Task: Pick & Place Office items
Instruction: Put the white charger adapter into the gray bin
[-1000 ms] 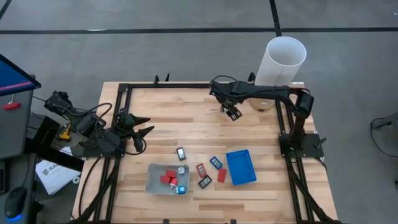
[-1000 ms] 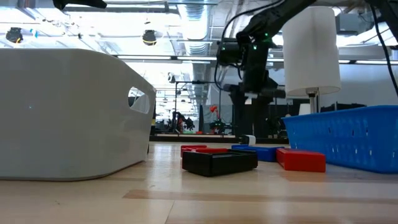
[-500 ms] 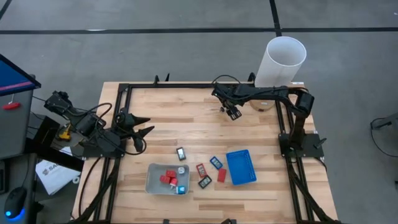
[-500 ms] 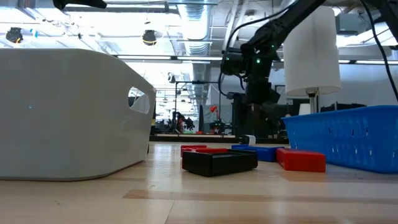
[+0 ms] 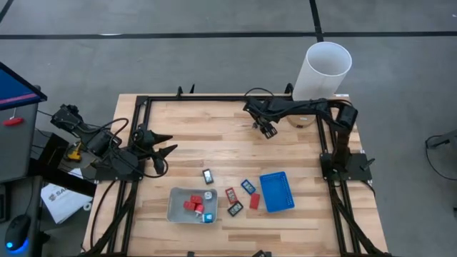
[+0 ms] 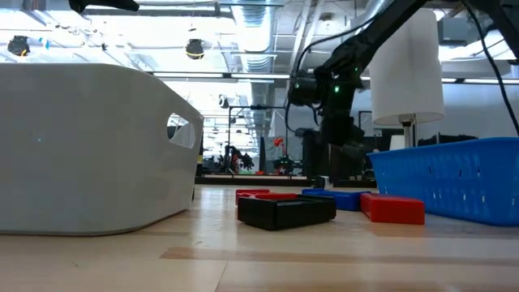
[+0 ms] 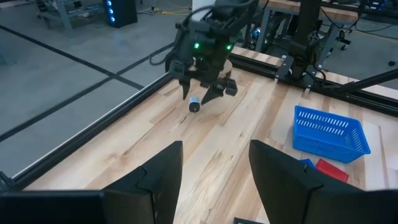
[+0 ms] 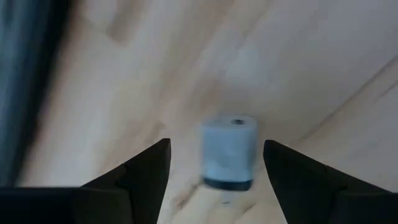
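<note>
High view: a wooden table (image 5: 214, 128) framed in black rails. The right gripper (image 5: 269, 129) hangs over the far part of the table, at about 1 o'clock from the table's middle, its fingers parted and holding nothing. The left gripper (image 5: 166, 150) waits at the 9 o'clock edge, fingers spread and empty. At 6 o'clock a grey tray (image 5: 176, 207) holds red blocks (image 5: 191, 205) and a cyan bit (image 5: 208, 218). Beside it lie flat black rectangles (image 5: 208, 176) and a loose red block (image 5: 254, 201), next to a blue tray (image 5: 276, 191). A tall white cylinder (image 5: 327, 70) stands on the table near its far right corner.

Low view: a black rectangle (image 6: 286, 211) and a red block (image 6: 392, 208) lie in front, the blue tray's wall (image 6: 454, 180) at 3 o'clock, the pale tray (image 6: 89, 146) at 9 o'clock. The right gripper (image 6: 339, 138) hangs behind them.

Left wrist view: the left fingers (image 7: 158, 171) stand apart. Farther off, the right gripper (image 7: 206, 93) hovers just over a small cylindrical piece (image 7: 194, 105) on the wood.

Right wrist view: the small pale cylindrical piece (image 8: 229, 151), dark at one end, lies on the table between the open right fingers (image 8: 146, 168), untouched.
</note>
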Controlling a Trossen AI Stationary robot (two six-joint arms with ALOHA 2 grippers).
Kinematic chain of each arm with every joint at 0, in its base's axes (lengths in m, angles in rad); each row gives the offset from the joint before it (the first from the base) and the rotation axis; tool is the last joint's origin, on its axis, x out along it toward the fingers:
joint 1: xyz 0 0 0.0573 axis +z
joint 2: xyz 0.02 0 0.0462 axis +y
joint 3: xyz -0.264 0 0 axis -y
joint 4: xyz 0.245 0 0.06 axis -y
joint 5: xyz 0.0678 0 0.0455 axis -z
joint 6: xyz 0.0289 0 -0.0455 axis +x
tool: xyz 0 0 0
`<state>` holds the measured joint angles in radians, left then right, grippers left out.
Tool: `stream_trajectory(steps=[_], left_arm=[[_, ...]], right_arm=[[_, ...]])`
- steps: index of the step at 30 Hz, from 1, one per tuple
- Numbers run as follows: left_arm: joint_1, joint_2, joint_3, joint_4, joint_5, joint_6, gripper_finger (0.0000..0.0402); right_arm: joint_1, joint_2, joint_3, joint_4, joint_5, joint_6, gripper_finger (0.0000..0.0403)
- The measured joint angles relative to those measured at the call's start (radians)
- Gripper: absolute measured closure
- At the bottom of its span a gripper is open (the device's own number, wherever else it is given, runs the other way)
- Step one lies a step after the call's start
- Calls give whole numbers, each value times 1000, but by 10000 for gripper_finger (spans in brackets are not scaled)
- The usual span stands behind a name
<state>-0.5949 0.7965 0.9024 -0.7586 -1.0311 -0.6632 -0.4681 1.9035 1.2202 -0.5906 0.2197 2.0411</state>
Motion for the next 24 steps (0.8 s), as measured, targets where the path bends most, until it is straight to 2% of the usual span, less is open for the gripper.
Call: stream_trajectory(steps=[5, 16, 20, 24], left_arm=[[0, -1, 0, 8, 5, -8, 219], [0, -5, 0, 21, 16, -8, 219], [0, -5, 0, 21, 16, -8, 219], [0, -5, 0, 20, 16, -8, 219]], right_arm=[[9, 48, 2, 61, -52, 23, 154], [5, 55, 5, 33, -61, 8, 161], [3, 56, 4, 24, -61, 29, 192], [3, 56, 3, 15, -64, 68, 241]])
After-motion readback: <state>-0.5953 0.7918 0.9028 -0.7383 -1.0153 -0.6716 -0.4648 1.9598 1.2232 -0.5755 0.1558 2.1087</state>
